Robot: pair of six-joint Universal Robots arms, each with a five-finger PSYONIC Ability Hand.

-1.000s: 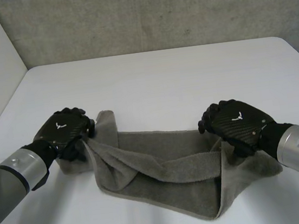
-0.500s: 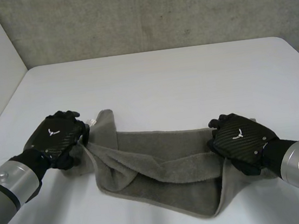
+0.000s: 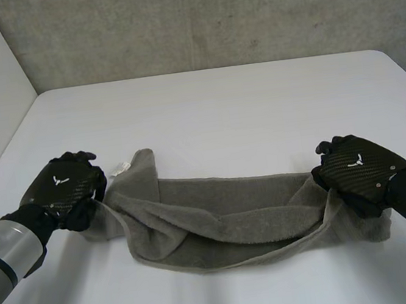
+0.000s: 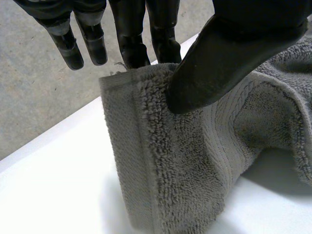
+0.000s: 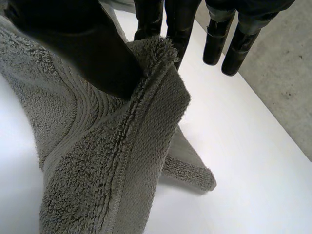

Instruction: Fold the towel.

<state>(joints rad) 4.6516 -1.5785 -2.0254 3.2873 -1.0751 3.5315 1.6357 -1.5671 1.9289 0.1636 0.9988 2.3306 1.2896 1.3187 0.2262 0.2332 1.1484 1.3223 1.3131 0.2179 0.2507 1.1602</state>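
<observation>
Rough looped terry towel (image 3: 219, 224), smooth matt table (image 3: 212, 106)

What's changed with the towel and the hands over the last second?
The left hand and right hand moved apart, each outward to its own side, stretching the towel longer and pulling out the flap near the right hand. Both still pinch their ends; the towel's middle stays on the table.

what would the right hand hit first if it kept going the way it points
Apart from the towel it pinches, the right hand faces bare table; the way looks free, probably.
</observation>
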